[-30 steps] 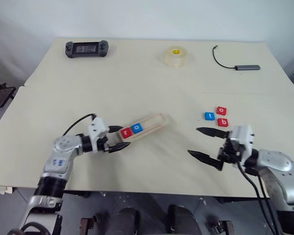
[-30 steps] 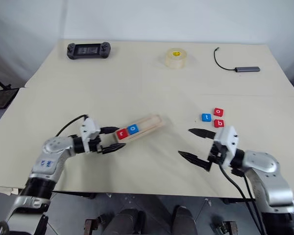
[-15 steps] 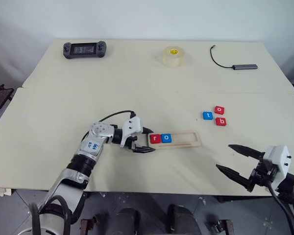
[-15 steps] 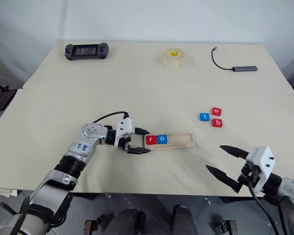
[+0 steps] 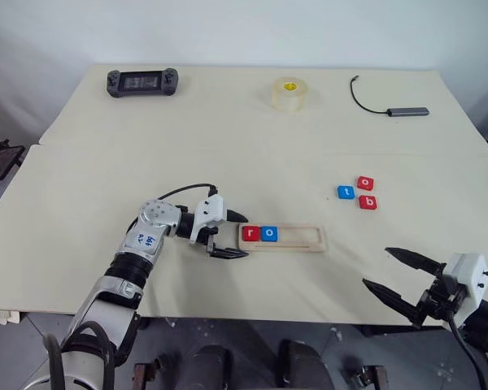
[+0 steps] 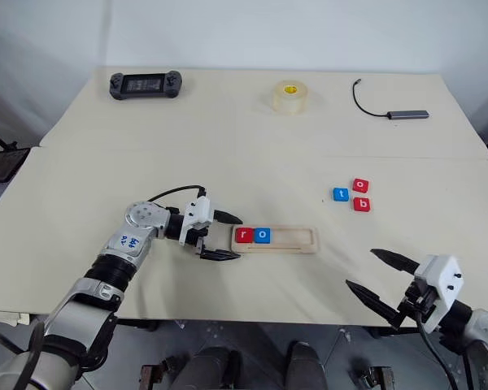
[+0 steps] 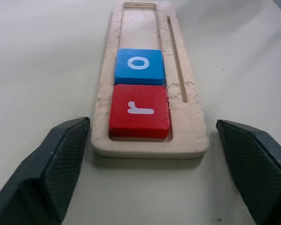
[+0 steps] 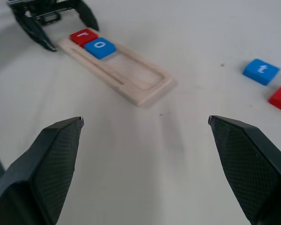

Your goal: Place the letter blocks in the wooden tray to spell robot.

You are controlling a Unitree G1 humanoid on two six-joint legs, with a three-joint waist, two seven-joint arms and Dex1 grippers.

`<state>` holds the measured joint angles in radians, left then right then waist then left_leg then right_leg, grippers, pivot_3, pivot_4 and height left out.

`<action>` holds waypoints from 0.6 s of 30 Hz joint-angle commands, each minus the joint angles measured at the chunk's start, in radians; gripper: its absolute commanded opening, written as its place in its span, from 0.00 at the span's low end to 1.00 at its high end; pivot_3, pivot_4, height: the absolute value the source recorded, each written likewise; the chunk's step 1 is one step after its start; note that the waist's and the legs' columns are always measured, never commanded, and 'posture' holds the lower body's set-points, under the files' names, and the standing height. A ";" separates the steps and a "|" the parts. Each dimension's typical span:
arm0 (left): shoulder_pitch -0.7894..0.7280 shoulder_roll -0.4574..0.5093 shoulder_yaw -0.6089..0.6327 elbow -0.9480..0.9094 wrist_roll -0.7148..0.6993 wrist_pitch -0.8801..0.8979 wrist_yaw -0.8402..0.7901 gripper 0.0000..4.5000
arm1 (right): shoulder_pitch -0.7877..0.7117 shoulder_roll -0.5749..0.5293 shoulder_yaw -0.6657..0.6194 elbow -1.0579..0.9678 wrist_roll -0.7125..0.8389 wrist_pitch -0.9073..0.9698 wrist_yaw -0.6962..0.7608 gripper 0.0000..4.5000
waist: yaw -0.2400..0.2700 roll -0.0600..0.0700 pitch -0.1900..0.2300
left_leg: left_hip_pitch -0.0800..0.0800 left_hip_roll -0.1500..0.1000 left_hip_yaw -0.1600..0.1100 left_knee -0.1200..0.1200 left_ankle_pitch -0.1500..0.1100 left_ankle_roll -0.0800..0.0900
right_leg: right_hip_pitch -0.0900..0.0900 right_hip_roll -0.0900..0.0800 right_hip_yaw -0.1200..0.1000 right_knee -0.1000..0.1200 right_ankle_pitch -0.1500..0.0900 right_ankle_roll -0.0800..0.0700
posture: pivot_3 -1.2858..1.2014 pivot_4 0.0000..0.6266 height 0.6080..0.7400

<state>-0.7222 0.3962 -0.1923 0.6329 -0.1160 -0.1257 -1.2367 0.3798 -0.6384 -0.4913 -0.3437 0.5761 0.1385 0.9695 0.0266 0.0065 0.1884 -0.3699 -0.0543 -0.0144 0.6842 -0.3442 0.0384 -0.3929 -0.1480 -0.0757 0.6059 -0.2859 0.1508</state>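
**Wooden tray, two of five letter blocks seated**

Item: wooden tray (image 5: 283,237), pale wood, long and narrow, with a shallow recess and a thin slot along one side. It lies flat on the cream table (image 5: 228,146), near the front edge, long axis running left to right.

Contents: red block (image 5: 250,233) marked "r" at the left end, blue block (image 5: 269,233) marked "o" touching it; remaining recess bare.

Loose blocks, well to the right: blue "t" (image 5: 346,192), red "o" (image 5: 365,183), red "b" (image 5: 369,202).

Left gripper (image 5: 230,234): fingers spread, straddling the tray's left end, just apart from it.

Right gripper (image 5: 403,278): fingers spread wide, holding nothing, at the table's front right.
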 commanded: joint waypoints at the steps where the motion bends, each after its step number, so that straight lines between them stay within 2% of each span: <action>1: 0.063 0.048 0.093 -0.062 -0.071 -0.043 -0.003 0.99 | 0.009 0.053 -0.088 0.037 0.005 -0.049 -0.071 1.00 | -0.002 0.000 0.000 | 0.000 0.000 0.000 0.000 0.000 0.000 | 0.000 0.000 0.000 0.000 0.000 0.000 | 0.52 0.24 1.00; 7: 0.254 0.140 0.234 -0.241 -0.229 -0.040 -0.067 0.99 | 0.017 0.115 -0.122 0.090 -0.034 -0.133 -0.131 1.00 | -0.005 0.001 0.000 | 0.000 0.001 0.000 -0.001 0.000 0.000 | -0.001 0.000 0.001 0.000 0.000 0.000 | 0.52 0.24 1.00; 11: 0.348 0.180 0.285 -0.340 -0.254 -0.009 -0.025 0.99 | -0.035 0.147 -0.115 0.139 -0.032 -0.167 -0.180 1.00 | -0.002 0.001 0.000 | 0.001 0.000 -0.001 -0.001 0.000 0.000 | 0.000 -0.001 0.002 0.000 0.000 0.000 | 0.52 0.24 1.00; 14: 0.385 0.189 0.299 -0.398 -0.265 0.020 0.003 0.99 | -0.122 0.130 -0.088 0.167 -0.050 -0.154 -0.221 1.00 | -0.002 0.002 -0.001 | 0.002 0.000 -0.001 -0.001 0.000 0.000 | 0.000 -0.001 0.002 0.000 0.000 0.000 | 0.52 0.24 1.00; 18: 0.403 0.163 0.302 -0.482 -0.277 0.059 0.064 0.99 | -0.329 0.049 -0.024 0.219 -0.108 -0.050 -0.313 1.00 | -0.011 0.003 -0.001 | 0.002 0.000 0.001 0.000 0.000 0.000 | -0.001 -0.001 0.004 0.001 0.000 0.000 | 0.52 0.24 1.00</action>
<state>-0.3231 0.5606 0.0981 0.2018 -0.3676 -0.0742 -1.1943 0.0776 -0.5595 -0.5166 -0.1138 0.4805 0.0581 0.6888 0.0155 0.0093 0.1873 -0.3680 -0.0541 -0.0142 0.6839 -0.3439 0.0381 -0.3938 -0.1486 -0.0722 0.6076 -0.2858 0.1508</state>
